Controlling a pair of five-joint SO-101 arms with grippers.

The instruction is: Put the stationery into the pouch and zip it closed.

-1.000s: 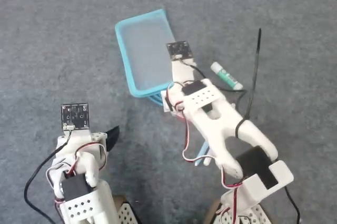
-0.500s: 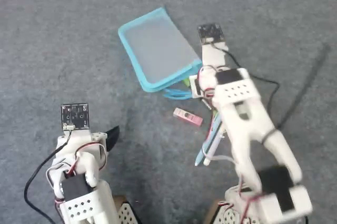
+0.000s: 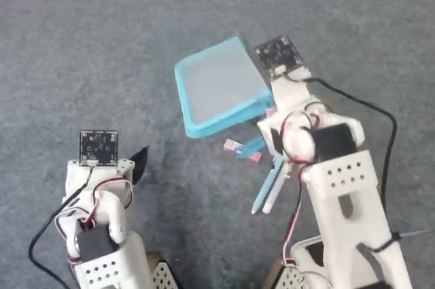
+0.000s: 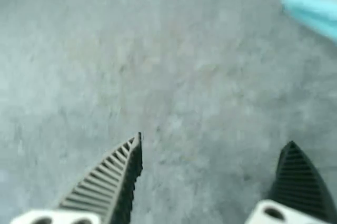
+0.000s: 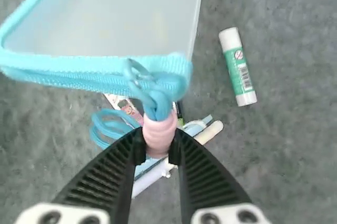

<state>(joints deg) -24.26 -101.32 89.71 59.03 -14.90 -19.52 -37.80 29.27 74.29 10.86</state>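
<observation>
High view: pouch [image 3: 221, 88] now shifted rightward, right hand [image 5: 157, 134] tight on its pink pull [image 5: 158, 125], left hand [image 4: 214, 140] agape.

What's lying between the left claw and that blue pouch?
Nothing but bare grey carpet lies between the left gripper and the pouch. That stretch is visible in both the left wrist view and the high view.

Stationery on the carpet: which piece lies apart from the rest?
The green-labelled glue stick; it lies alone, while the pens bunch together by the right pincer holding the zip pull.
</observation>
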